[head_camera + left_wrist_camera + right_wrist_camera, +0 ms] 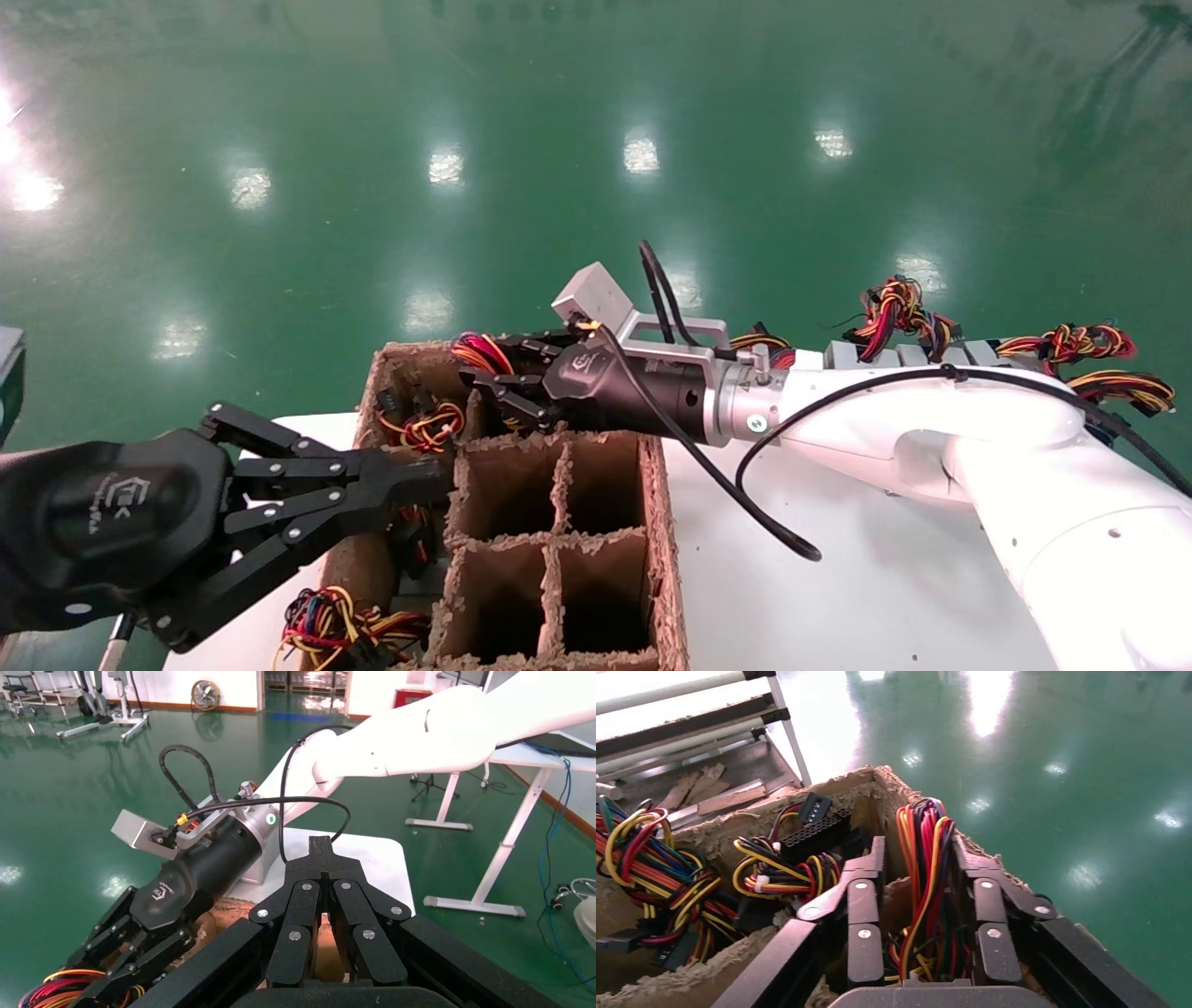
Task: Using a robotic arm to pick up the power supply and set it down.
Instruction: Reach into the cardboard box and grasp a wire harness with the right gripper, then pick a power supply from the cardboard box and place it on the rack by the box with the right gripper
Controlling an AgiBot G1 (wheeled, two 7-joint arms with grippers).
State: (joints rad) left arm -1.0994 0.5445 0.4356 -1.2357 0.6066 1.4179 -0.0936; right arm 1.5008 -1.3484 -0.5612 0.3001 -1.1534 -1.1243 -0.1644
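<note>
R gripper (484, 368) is partly open round the wire bundle (925, 874) of the power supply, which sits hidden in the box's (652, 522) far cell, so close here & clamp the wires; L gripper (424, 485) parked closed nearby.

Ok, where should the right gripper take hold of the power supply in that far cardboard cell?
From the side, probably: cardboard box walls block the casing. The power supply shows only its upright wire bundle, between the open jaws of the right gripper; grip that bundle, not the casing beneath.
</note>
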